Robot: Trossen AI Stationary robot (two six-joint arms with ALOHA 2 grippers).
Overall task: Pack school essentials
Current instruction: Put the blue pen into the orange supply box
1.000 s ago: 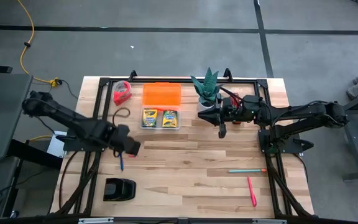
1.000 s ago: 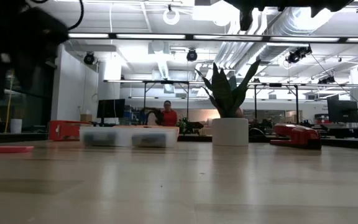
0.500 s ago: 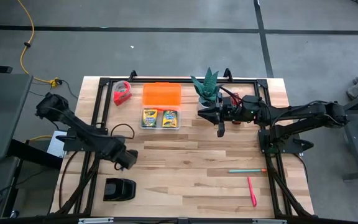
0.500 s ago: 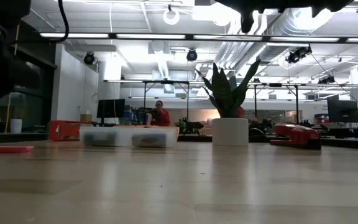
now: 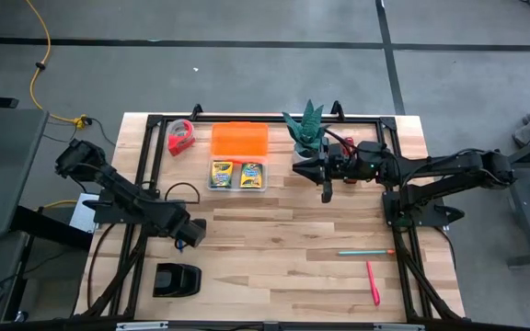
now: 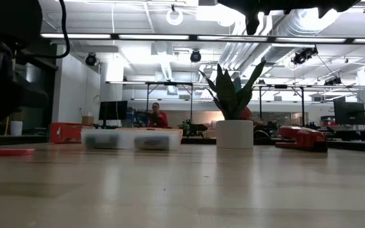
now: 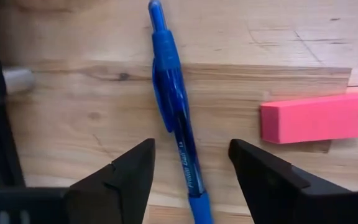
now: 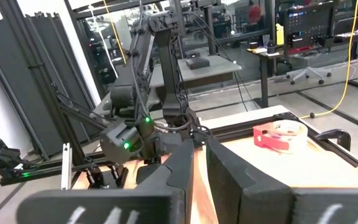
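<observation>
A blue pen (image 7: 169,99) lies flat on the wood, and a small pink eraser (image 7: 319,118) lies beside it. My left gripper (image 7: 191,149) is open just above the pen, one finger on each side, touching nothing. From above it shows near the table's left side (image 5: 185,235). Two yellow-and-green crayon boxes (image 5: 236,175) sit in a clear tray. A teal pen (image 5: 366,252) and a pink pen (image 5: 373,282) lie near the right front. My right gripper (image 5: 328,191) hangs shut near the plant, holding nothing.
An orange lid (image 5: 240,140) lies behind the tray, and a red tape dispenser (image 5: 180,137) sits at the far left. A potted plant (image 5: 307,133) stands by the right gripper. A black object (image 5: 177,279) sits near the front left. Bare wood spans the middle.
My left gripper has moved toward the table's near edge and come down over the blue pen, which now lies between its open fingers. The pen and eraser have not moved. The right arm has kept still.
</observation>
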